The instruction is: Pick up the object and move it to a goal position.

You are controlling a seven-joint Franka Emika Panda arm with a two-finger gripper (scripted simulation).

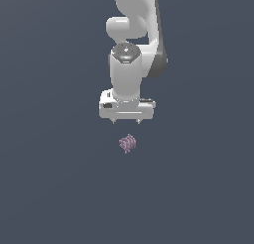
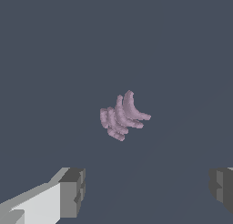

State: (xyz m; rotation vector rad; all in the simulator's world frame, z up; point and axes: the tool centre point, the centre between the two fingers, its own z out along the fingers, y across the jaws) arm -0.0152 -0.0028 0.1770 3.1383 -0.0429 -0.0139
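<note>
The object is a tiny pale purple-pink lump with ridged, curved lobes, lying on the dark grey surface. In the wrist view it shows as a bunch of curved ridges between and beyond the two fingers. My white gripper hangs above and short of it, apart from it, pointing down. Its jaws stand wide apart and hold nothing. One grey fingertip and the other show at the sides of the wrist view.
The white arm rises from the gripper toward the top of the exterior view. A plain dark grey surface lies all around the object.
</note>
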